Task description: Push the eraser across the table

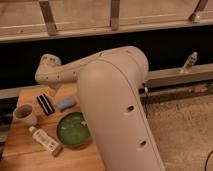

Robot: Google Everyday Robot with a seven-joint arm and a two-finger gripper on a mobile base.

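The eraser (45,104), a small flat black block with pale stripes, lies on the far part of the tan wooden table (22,156), between a cup and a bluish-grey lump. My white arm reaches from the right over the table. Its end, with the gripper (51,90), hangs well above and behind the eraser's far end. It does not touch the eraser.
A pale cup (25,115) stands left of the eraser. A bluish-grey lump (65,104) lies right of it. A green plate (73,129) and a white tube (44,140) lie nearer the front. A dark wall and a railing run behind the table.
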